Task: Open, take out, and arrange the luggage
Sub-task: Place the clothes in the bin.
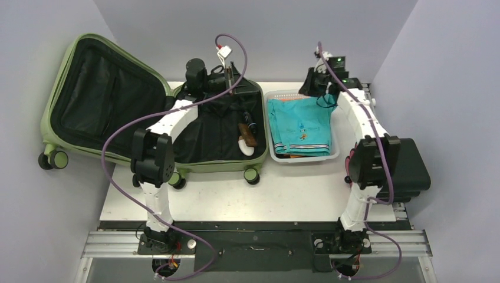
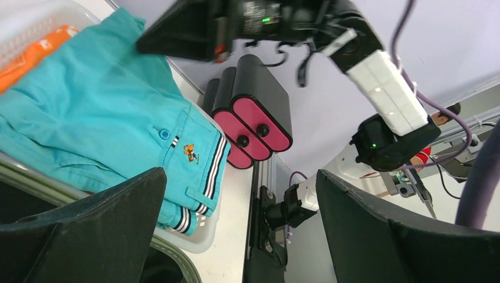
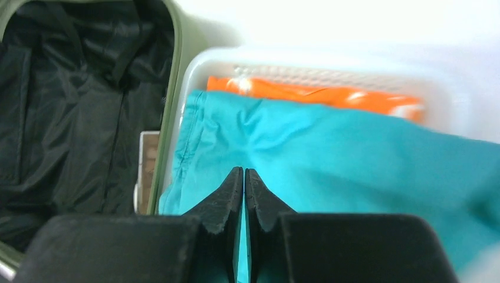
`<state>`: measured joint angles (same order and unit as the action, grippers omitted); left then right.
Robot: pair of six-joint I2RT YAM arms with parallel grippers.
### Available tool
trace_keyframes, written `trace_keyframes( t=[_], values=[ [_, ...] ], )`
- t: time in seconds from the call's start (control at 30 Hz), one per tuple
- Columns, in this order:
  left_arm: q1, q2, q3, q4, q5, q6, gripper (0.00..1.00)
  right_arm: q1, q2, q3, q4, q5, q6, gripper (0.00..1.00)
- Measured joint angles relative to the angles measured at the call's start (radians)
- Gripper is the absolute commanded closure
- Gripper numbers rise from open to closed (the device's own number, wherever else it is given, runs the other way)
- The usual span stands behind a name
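Luggage (image 1: pixel 94 94) laid open at table's left. Left gripper (image 2: pixel 240 173) held spread wide above its far rim, so it is the nearer arm. Right gripper (image 3: pixel 244 177) pressed closed over basket (image 1: pixel 271 154) with teal shirt (image 1: pixel 301 124).

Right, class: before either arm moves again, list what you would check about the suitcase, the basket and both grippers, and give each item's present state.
1. Suitcase lid swung fully open: ok.
2. Left gripper open and holding nothing: ok.
3. Right gripper shut over the teal shirt; whether it pinches cloth: cannot tell.
4. Suitcase emptied: not ok, small items lie on the lining.
5. Shirt lying inside the basket: ok.
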<state>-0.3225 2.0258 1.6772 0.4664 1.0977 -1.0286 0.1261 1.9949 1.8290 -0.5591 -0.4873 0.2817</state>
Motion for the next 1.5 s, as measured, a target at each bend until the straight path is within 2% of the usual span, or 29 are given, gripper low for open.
trace_keyframes(
  t=[0.13,0.27,0.4,0.57,0.7,0.97,1.23,1.4,1.5],
  values=[
    [0.040,-0.032,-0.001,0.000,0.016,0.001,0.04,-0.046,-0.148,0.002,-0.023,0.095,-0.085,0.98],
    [0.083,-0.083,-0.031,0.002,0.035,0.002,0.04,-0.087,-0.198,-0.015,-0.028,0.169,-0.148,0.98],
    [0.120,-0.134,-0.091,0.002,0.052,0.003,0.04,-0.092,-0.144,-0.086,-0.056,0.222,-0.192,0.98],
    [0.160,-0.176,-0.170,0.008,0.067,0.003,0.04,-0.072,0.007,-0.137,-0.112,0.285,-0.226,0.98],
    [0.190,-0.207,-0.232,0.021,0.072,-0.001,0.04,-0.051,0.066,-0.106,-0.130,0.328,-0.248,0.98],
    [0.209,-0.240,-0.290,0.085,0.090,-0.031,0.04,-0.023,0.082,-0.050,-0.191,0.385,-0.278,0.98],
    [0.209,-0.267,-0.293,0.119,0.108,-0.043,0.04,0.020,-0.048,-0.027,-0.230,0.362,-0.301,0.98],
    [0.209,-0.281,-0.298,0.119,0.121,-0.037,0.04,0.034,-0.217,-0.011,-0.226,0.251,-0.298,0.98],
    [0.214,-0.289,-0.298,0.069,0.123,0.004,0.04,0.045,-0.291,-0.064,-0.207,0.181,-0.302,0.98]
  ],
)
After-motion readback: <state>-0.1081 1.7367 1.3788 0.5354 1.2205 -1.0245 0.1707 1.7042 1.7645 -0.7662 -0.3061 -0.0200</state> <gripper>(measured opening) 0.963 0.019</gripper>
